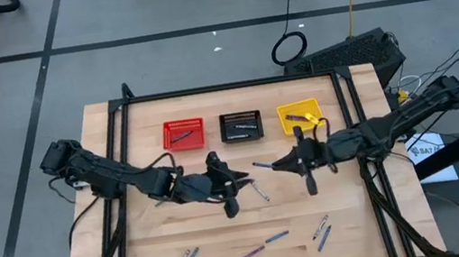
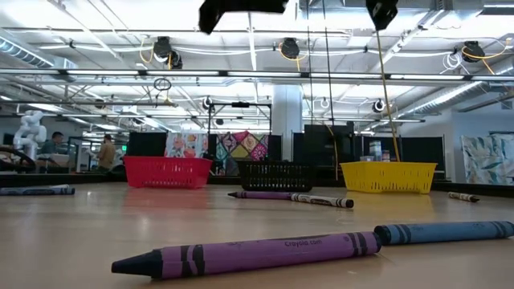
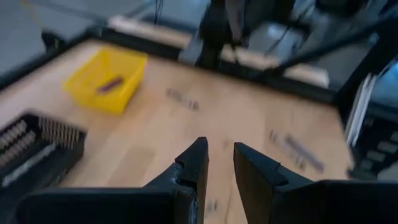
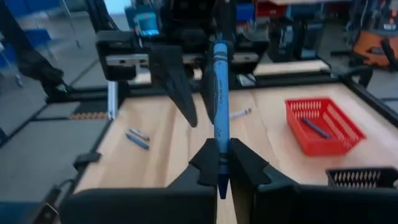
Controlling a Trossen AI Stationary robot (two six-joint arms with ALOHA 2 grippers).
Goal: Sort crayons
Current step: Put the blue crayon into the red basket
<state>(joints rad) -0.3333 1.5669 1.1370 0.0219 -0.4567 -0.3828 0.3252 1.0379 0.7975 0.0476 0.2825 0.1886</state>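
Left gripper (image 1: pixel 232 194) over bench (image 1: pixel 138 251) centre, fingers (image 3: pixel 196 165) slightly apart, empty. Right gripper (image 1: pixel 308 174) mid-bench, fingers clamped on blue crayon (image 4: pixel 219 99) with "Crayola" on wrapper. Red basket (image 1: pixel 184 134) holds one crayon, black basket (image 1: pixel 240 126) has some, yellow basket (image 1: pixel 299 117) one purple. Loose crayons (image 1: pixel 265 244) scattered along near bench edge, one between the grippers. Low view: purple crayon (image 2: pixel 249 255) up front, wrapper reads "Crayola".
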